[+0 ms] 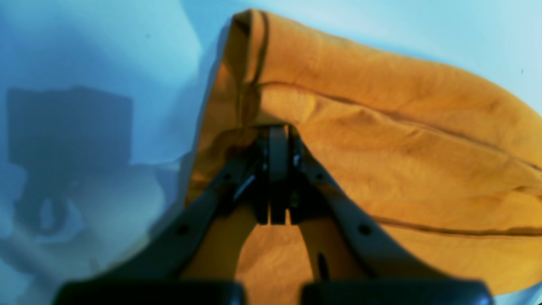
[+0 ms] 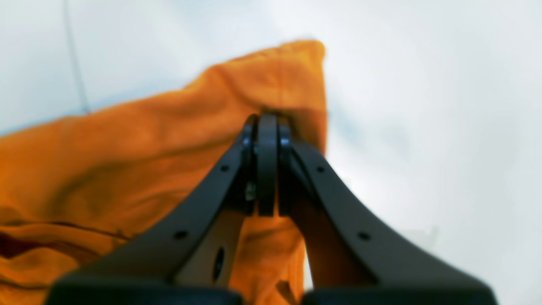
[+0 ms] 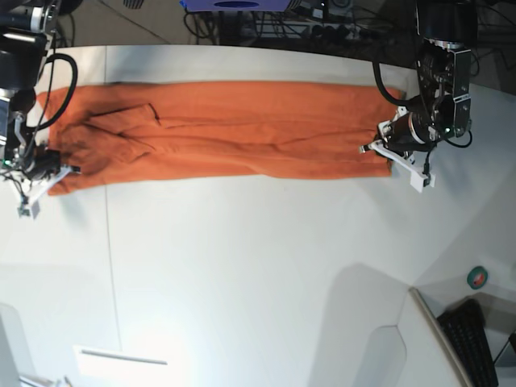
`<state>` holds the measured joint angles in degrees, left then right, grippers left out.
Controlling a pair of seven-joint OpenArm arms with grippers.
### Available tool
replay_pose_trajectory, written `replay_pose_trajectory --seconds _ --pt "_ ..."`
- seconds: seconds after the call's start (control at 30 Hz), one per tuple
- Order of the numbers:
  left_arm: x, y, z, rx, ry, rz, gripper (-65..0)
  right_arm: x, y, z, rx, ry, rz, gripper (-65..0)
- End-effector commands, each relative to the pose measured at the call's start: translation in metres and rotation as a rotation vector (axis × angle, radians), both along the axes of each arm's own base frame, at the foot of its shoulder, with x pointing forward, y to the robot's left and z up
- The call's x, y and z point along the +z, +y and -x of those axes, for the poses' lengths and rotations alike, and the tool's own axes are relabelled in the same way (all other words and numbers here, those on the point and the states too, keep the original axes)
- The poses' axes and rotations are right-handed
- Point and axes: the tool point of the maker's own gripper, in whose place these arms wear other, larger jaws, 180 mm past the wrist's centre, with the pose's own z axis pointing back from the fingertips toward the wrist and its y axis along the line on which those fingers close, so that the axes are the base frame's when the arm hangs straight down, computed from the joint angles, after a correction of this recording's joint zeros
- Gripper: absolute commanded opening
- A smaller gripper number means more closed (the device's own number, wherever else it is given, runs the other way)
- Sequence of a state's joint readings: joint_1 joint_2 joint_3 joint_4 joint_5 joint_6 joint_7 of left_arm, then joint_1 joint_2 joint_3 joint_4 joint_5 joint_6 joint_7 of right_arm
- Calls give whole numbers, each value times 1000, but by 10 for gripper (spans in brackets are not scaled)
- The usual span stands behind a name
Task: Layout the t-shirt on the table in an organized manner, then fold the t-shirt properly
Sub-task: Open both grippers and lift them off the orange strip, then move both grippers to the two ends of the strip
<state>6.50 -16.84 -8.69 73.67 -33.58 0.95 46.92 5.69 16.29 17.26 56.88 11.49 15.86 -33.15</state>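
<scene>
Left wrist view: black fingers of the left gripper fill the foreground, jaws pressed together with a fold of the t-shirt pinched at their tips.
Cloth there: orange fabric lies in long stacked layers with dark fold lines running away to the right; a hemmed end stands up just beyond the tips.
Surface there: the table shows pale blue-white above and left of the cloth, with soft shadows of the arm on the left.
Right wrist view: the right gripper is likewise closed tight, its tips sunk into a corner of the orange cloth.
Cloth there: the shirt spreads left and down from the grip, rumpled at the lower left; its free corner pokes up just past the tips.
Surface there: bare white table to the right, a thin dark seam line at upper left.
Base view: the shirt lies as a long narrow band across the far part of the table, one gripper at each end, at the near corners.
Progress: lengthwise folding looks done, since the garment is already a slim strip, stretched fairly straight.
Remaining: the ends probably need bringing together crosswise to finish a compact fold; some wrinkles near the right arm's end want smoothing.
</scene>
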Motion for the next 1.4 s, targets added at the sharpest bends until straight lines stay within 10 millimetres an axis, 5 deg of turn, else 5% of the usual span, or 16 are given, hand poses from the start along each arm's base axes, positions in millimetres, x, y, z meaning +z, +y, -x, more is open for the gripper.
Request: replay_pose_trajectory --seconds 0.0,0.13,0.27,0.37,0.53,0.7,0.77,0.8,0.93,1.0,1.2,1.37 --pt "-2 13 2 9 27 -43 -650 12 -10 -11 -3 -38 22 -650" --pt "-2 13 -3 14 25 -40 -650 13 -15 -10 -4 -37 31 -650" --pt "19 8 -22 -2 -48 -37 -650 19 -17 -13 -1 -52 40 -650" --pt "40 3 -35 -26 -116 -46 -650 48 -28 -13 -23 -147 79 -650" --pt "82 11 -26 16 -148 61 -650 102 -22 -14 -17 -314 135 -650" --pt "119 30 -15 -35 -268 158 -650 118 -21 -9 5 -344 168 -650" --pt "114 40 -10 -14 -264 154 -650 116 -21 -7 4 -339 167 -650" --pt "110 47 -6 5 -255 156 -589 115 -21 -6 6 -334 166 -650" --pt "88 62 8 54 -211 184 -135 109 -16 -1 9 -319 157 -650" --pt "74 65 13 80 -187 198 0 108 -15 0 11 -317 155 -650" --pt "28 39 11 23 -148 188 0 104 -8 1 5 -316 136 -650" --pt "-2 22 15 6 -93 199 -64 102 -8 4 5 -308 136 -650"
